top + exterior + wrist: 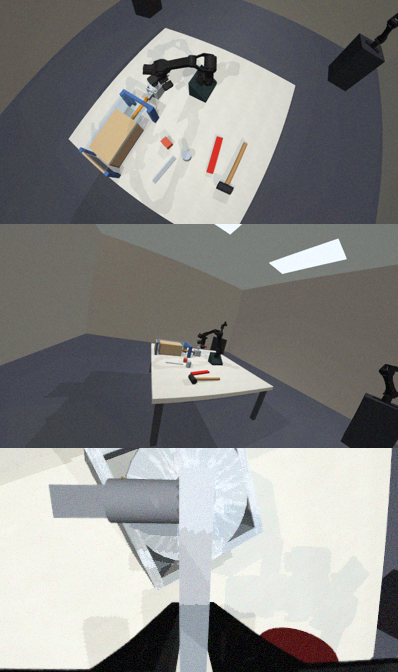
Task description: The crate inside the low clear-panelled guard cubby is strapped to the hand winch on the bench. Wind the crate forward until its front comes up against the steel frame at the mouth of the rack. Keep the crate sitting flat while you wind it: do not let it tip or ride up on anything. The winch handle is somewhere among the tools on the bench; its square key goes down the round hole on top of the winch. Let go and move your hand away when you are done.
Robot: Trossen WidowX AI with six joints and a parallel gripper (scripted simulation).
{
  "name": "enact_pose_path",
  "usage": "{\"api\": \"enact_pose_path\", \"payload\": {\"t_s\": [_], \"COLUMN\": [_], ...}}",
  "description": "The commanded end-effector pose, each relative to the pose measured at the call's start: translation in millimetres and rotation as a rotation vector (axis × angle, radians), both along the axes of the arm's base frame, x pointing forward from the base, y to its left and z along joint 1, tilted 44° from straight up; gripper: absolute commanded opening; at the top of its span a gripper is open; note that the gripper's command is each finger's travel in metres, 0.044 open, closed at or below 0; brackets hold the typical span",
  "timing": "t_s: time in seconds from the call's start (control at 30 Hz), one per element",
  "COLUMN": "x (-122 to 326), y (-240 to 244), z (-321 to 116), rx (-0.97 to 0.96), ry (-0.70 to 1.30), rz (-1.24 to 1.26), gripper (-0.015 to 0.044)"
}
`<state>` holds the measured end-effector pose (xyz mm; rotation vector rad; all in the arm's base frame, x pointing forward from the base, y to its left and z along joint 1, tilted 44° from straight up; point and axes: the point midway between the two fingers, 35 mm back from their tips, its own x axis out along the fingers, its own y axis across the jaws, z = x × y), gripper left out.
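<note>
My gripper (pixel 160 83) (pixel 192 610) is shut on the winch handle, a pale bar (pixel 195 548) with a grey shaft and square key (pixel 77 501) pointing sideways to the left in the wrist view. Its red knob (pixel 302 645) (pixel 205 346) is at lower right. The winch (pixel 159 93) (pixel 197 353) (pixel 231 510) is beyond the handle in the wrist view; its top hole is hidden. The tan crate (pixel 114 136) (pixel 170 348) sits flat in the cubby, joined by an orange strap (pixel 140 108) toward the winch. A gap separates its front from the blue frame (pixel 152 114) (pixel 189 352).
A red block (pixel 166 142) (pixel 185 359), grey bar (pixel 164 169), grey cylinder (pixel 186 155) (pixel 188 364), red bar (pixel 214 155) (pixel 199 372) and mallet (pixel 236 163) (pixel 207 378) lie on the bench. The arm's dark base (pixel 201 90) (pixel 215 359) stands beside the winch.
</note>
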<state>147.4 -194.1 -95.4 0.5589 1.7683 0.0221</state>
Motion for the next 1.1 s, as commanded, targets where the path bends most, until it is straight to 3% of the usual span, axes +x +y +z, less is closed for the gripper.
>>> {"api": "enact_pose_path", "payload": {"t_s": [0.0,1.07], "x": [0.4,1.1], "y": [-2.4,-0.8], "z": [2.0,1.6], "rx": [-0.058,-0.519], "ry": [0.014,0.171], "rz": [0.013,0.162], "gripper": [0.0,0.0]}}
